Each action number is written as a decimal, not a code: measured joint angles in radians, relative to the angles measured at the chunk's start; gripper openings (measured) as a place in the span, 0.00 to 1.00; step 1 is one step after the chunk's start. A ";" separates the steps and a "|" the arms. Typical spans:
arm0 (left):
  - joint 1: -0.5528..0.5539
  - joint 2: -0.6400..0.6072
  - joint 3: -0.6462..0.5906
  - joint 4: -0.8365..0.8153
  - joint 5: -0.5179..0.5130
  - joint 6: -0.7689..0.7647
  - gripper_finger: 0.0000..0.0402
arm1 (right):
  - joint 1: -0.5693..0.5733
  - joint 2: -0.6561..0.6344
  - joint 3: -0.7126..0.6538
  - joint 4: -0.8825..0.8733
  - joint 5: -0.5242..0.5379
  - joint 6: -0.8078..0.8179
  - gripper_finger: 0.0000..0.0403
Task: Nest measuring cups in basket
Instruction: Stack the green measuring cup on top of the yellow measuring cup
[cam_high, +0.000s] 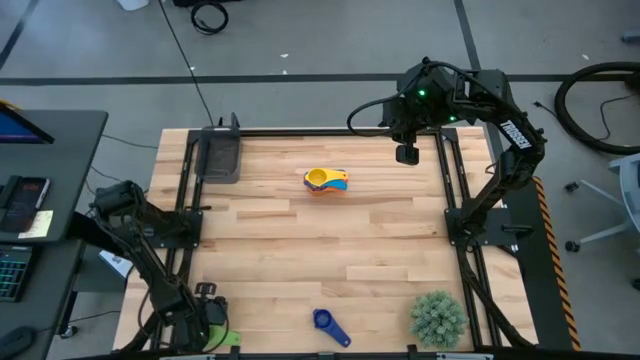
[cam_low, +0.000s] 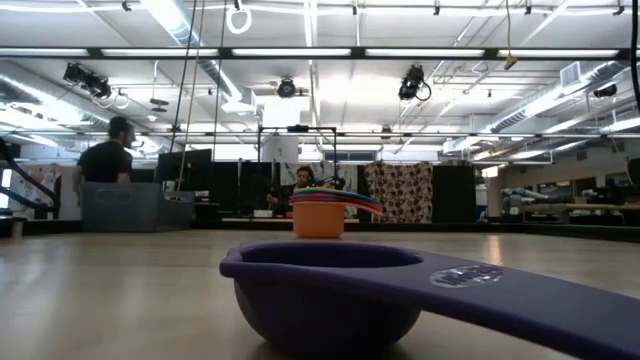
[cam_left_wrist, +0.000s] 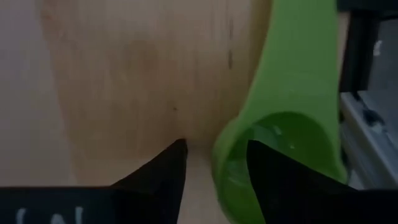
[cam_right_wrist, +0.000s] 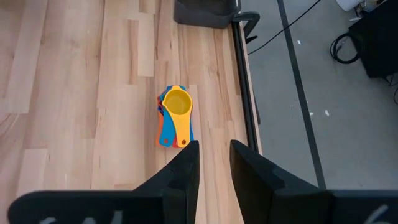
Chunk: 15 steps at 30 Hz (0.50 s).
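The left gripper (cam_left_wrist: 214, 168) sits at the table's near left corner with its jaws straddling the rim of the green cup (cam_left_wrist: 280, 143), one finger inside the bowl, one outside; the hold looks thin, so the cup could twist or slip when lifted. The right gripper (cam_right_wrist: 214, 163) hangs empty, fingers slightly apart, above the far right edge. The nested stack (cam_high: 326, 180) stands mid-table, outside the basket (cam_high: 220, 157), and the dark blue cup (cam_high: 330, 325) lies apart, risking omission.

Nested cups (cam_high: 326, 180) sit mid-table; basket (cam_high: 221, 157) at far left corner; single cup (cam_high: 329, 324) and plant ball (cam_high: 438, 318) along near edge.
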 joint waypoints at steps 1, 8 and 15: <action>0.000 0.005 0.001 -0.001 0.000 -0.001 0.41 | 0.000 0.000 0.000 0.000 0.000 0.000 0.23; 0.031 0.010 -0.001 -0.021 0.035 -0.004 0.10 | 0.000 0.000 0.000 0.001 0.000 0.000 0.23; 0.170 -0.014 -0.003 -0.023 0.069 -0.066 0.04 | 0.000 0.000 0.000 0.000 0.000 0.000 0.23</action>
